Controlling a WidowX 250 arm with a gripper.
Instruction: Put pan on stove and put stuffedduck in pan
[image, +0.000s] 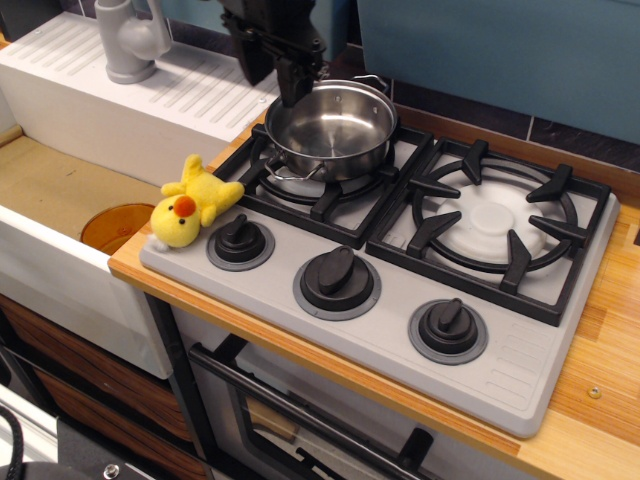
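The pan (335, 130), a shiny steel pot with small wire loop handles, sits level on the left grate of the grey stove (520, 350). My black gripper (296, 95) reaches down from the top of the view to the pan's back-left rim, and its fingers are open, clear of that rim. The stuffedduck (190, 205), yellow with an orange-red beak, lies on its side on the stove's front left corner, next to the left knob (240, 240). It is well apart from the gripper.
The right grate (490, 220) holds nothing. Two more knobs (337, 280) (447, 328) line the stove's front. A white sink (50, 260) with an orange drain disc (112, 226) and a grey faucet (130, 40) lies to the left. A wooden counter (610, 380) runs to the right.
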